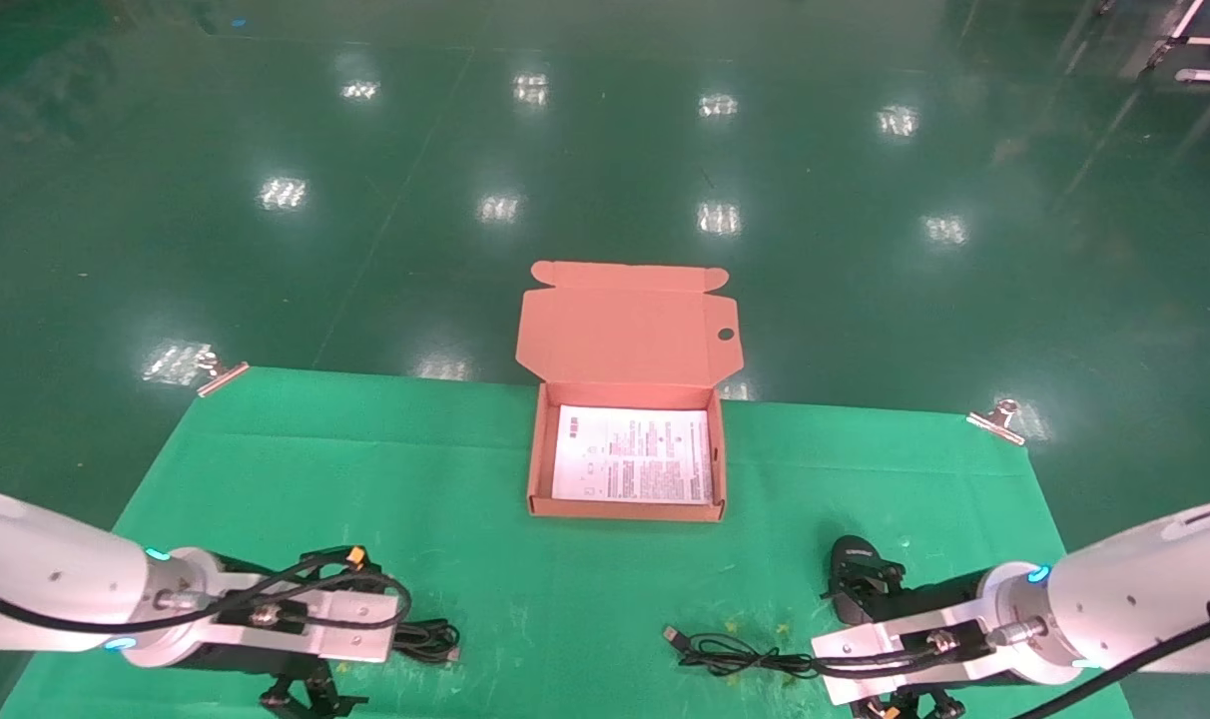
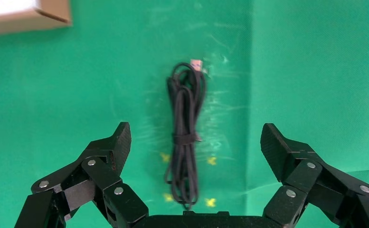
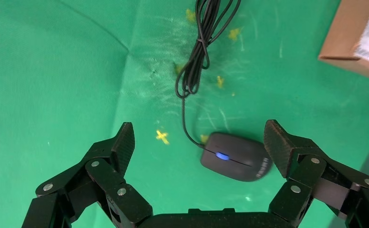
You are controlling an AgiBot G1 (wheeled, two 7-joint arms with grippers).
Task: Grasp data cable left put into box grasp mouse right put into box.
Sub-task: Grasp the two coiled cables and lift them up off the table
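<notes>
The box sits open at the middle of the desk's far edge, flap lid raised, a white leaflet inside. The data cable, a narrow black tied bundle, lies near the front edge under the wide-open left hand. The black mouse, its scroll wheel blue, rests beneath the equally spread right hand.
</notes>
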